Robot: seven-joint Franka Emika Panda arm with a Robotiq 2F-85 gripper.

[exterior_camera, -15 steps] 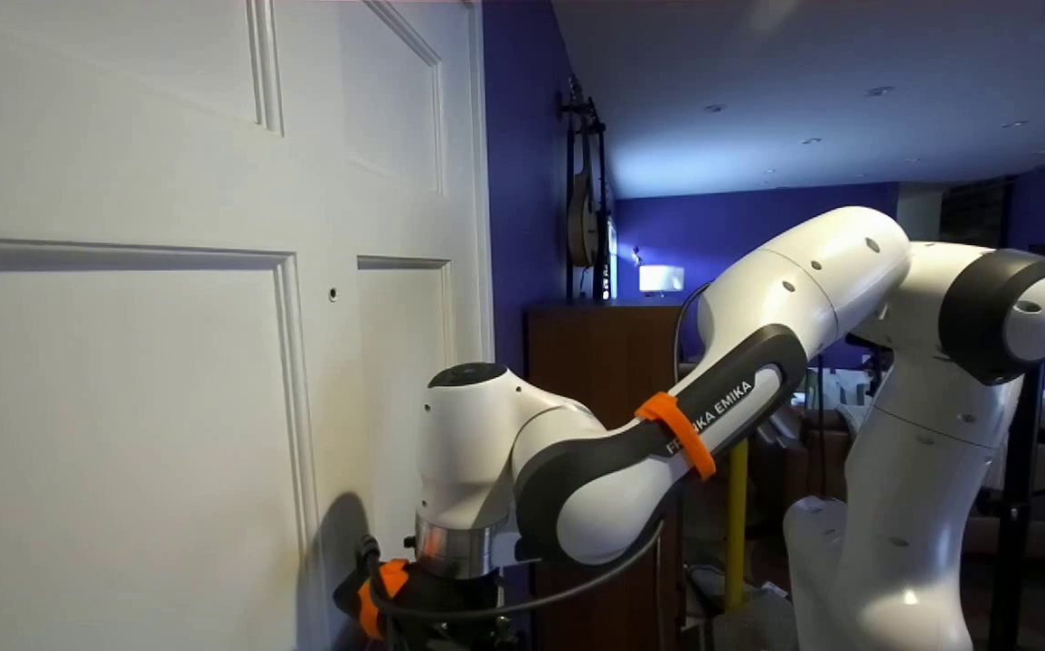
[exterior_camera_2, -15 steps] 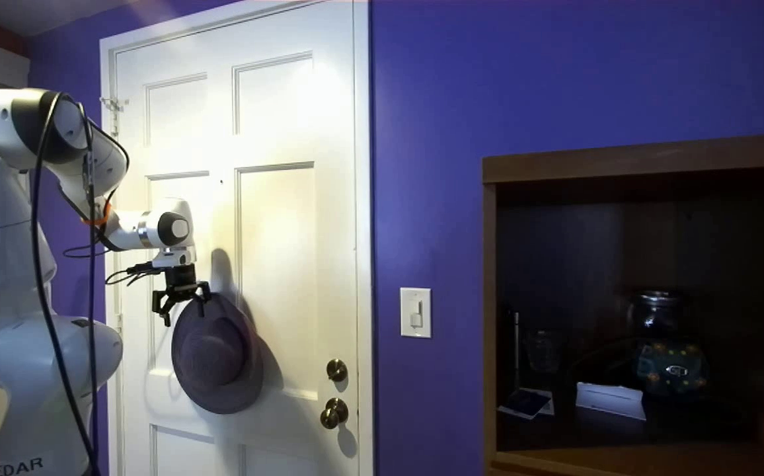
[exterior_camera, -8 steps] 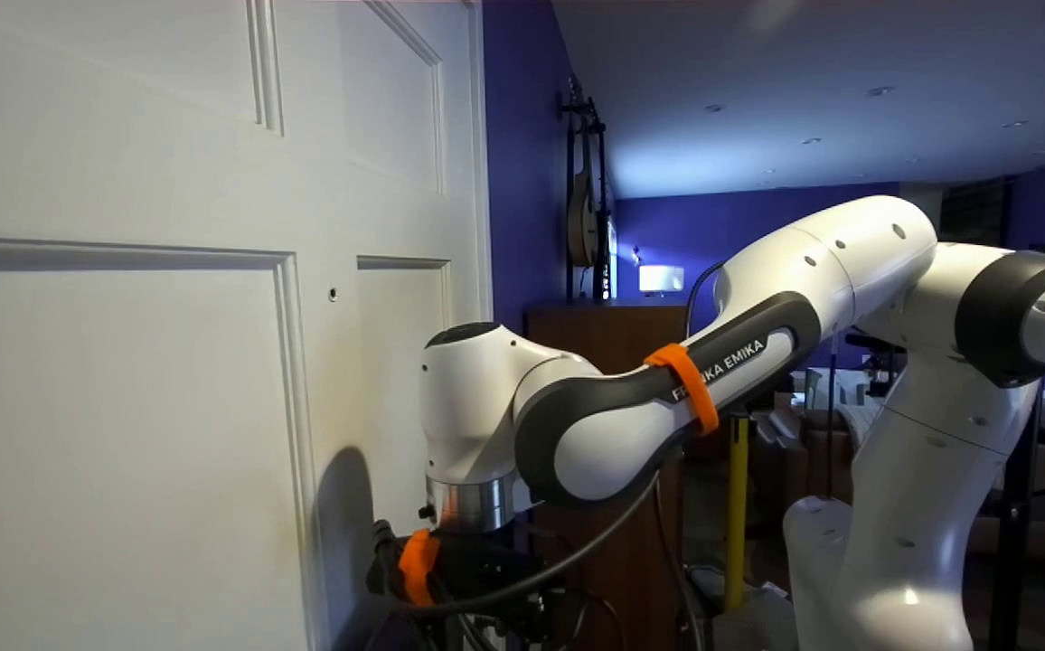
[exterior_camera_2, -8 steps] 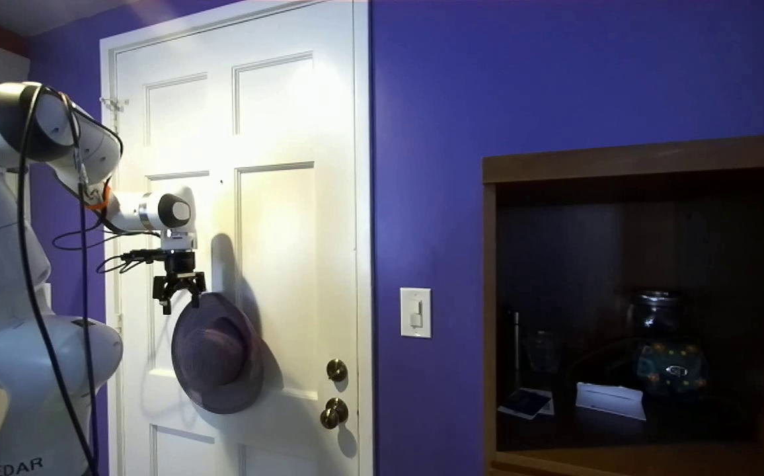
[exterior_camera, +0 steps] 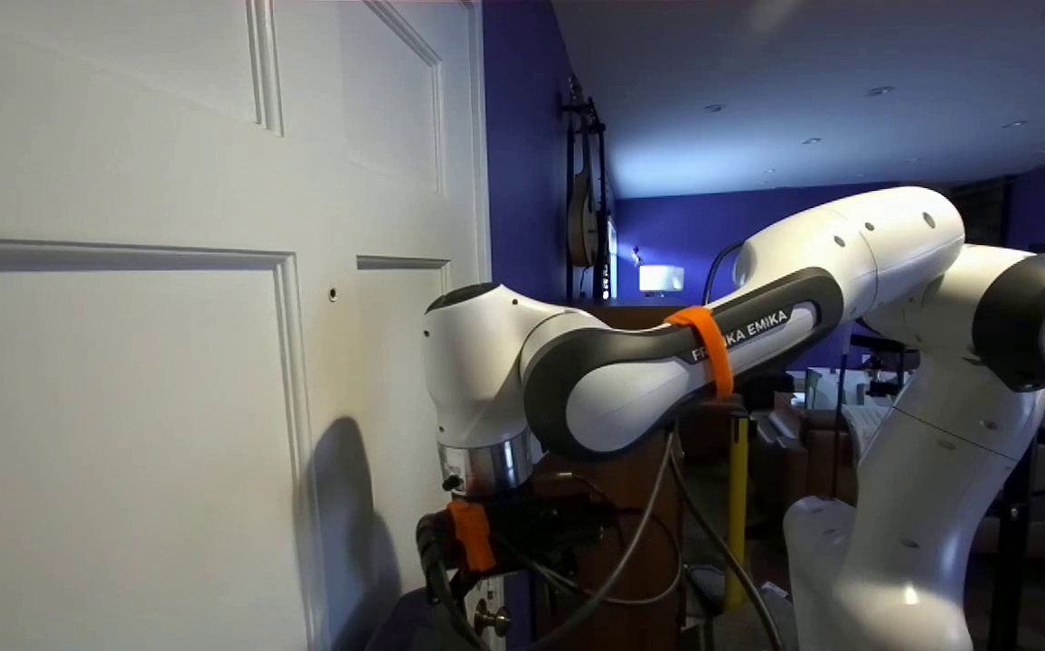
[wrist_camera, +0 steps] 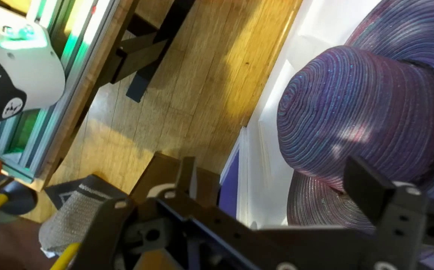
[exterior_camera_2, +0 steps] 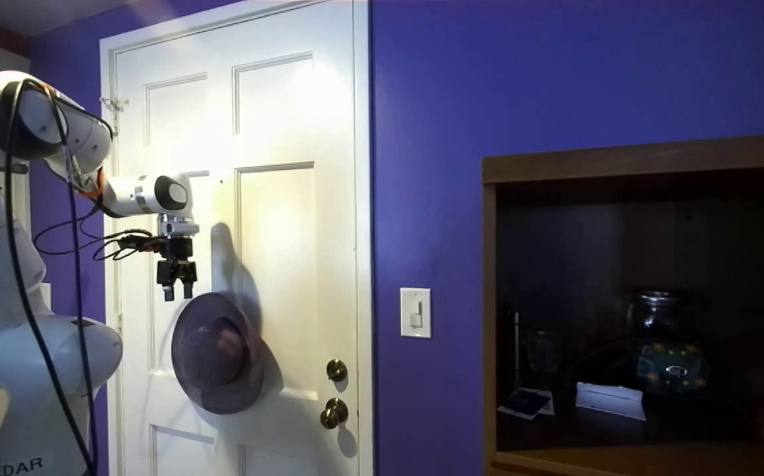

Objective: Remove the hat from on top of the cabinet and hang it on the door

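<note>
Hazard, by my judgement: if it dipped toward five o'clock in an exterior view, my gripper (exterior_camera_2: 178,293), jaws parted and holding nothing, could catch the brim (exterior_camera_2: 243,396) and unseat the hat (exterior_camera_2: 215,354); what holds it I cannot see. Item: one hat, hung on the door (exterior_camera_2: 276,251) at the gripper's five o'clock, purple-blue, finely ringed, round crown (wrist_camera: 337,108) outward

Close beside the door (exterior_camera: 125,407), an exterior view looks along it; farther back, an exterior view faces door and purple wall (exterior_camera_2: 448,132), both sharing the arm (exterior_camera: 812,249). The wrist view looks down past the claw (wrist_camera: 275,178) toward floorboards (wrist_camera: 187,93).
</note>
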